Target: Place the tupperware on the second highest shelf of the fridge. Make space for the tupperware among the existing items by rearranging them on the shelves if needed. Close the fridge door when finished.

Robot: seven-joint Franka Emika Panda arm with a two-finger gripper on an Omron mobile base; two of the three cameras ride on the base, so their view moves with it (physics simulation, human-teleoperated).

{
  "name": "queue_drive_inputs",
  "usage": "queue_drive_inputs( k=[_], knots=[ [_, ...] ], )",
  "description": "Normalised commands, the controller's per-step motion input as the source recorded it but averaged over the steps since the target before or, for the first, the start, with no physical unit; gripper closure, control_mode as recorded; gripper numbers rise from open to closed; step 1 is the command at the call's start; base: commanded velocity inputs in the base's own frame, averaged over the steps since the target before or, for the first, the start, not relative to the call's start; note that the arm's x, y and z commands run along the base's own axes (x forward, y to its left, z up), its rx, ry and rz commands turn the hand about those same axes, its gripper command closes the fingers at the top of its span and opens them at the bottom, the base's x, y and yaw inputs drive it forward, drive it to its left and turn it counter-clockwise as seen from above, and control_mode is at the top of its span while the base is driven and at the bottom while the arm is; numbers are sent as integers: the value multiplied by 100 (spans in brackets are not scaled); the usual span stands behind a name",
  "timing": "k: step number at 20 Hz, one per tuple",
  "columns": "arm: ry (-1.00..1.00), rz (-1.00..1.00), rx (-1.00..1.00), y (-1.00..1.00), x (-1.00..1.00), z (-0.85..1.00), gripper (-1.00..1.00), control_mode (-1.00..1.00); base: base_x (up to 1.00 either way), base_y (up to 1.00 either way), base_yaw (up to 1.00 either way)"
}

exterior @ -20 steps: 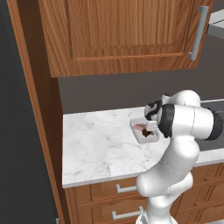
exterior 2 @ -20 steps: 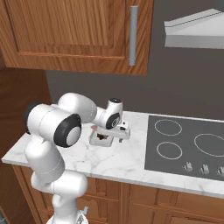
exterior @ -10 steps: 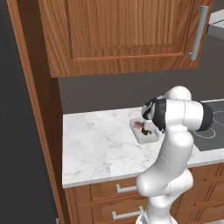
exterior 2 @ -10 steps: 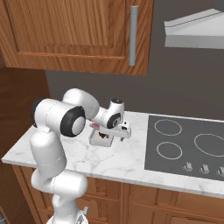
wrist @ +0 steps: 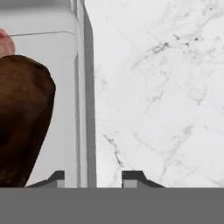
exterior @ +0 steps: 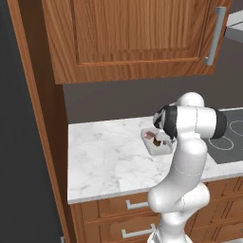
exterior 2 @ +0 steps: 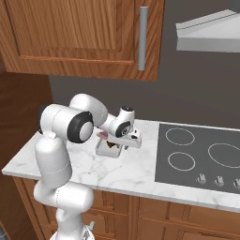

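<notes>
1. The tupperware (exterior: 156, 141) sits on the white marbled counter (exterior: 104, 161), between the counter's middle and the black cooktop (exterior 2: 197, 159), under the wooden wall cabinet (exterior: 133, 38). In the right base view it lies just below the wrist, near the cooktop's left edge.

2. The gripper (wrist: 89, 177) is down at the tray. In the hand view its two dark tips straddle the tray's side wall, one tip inside over the floor, the other outside over the marble. The jaws look partly drawn in around that wall. Whether the pads already press it, I cannot tell; I would not call it held yet.

3. Contents: a dark brown piece (wrist: 22, 122) fills much of the near end, with a pink piece (wrist: 4, 41) beyond it. Both sit loose in the open tray, with no lid seen.

4. Handling, as a judgement: the tray looks thin-walled, light and fairly stiff, with a smooth and probably slick surface. A pinch on one side wall is the natural hold, since the body seems too wide for the jaws. Gripped at one edge, it will likely want to droop, so keep it level or the food may slide out.

5. The rim is a narrow raised lip; a shallow bite could slip off it.

6. Writing: none readable. No brand, label or marking shows on the tray, cabinet or cooktop.
</notes>
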Motion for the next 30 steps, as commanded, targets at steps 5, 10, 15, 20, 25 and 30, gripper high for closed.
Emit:
queue_drive_inputs(
  k=[5,10,15,20,25,30],
  knots=[
    [-3,0,0,9,-19,18,100,-100,0,0,0],
    [-1,0,0,0,-40,83,100,-100,0,0,0],
    [-5,-1,2,0,-67,88,100,-100,0,0,0],
    [-10,0,15,3,-87,100,100,-100,0,0,0],
    [-7,3,19,22,-94,100,100,-100,0,0,0],
    [-1,8,7,40,-98,89,100,-100,0,0,0]
  ],
)
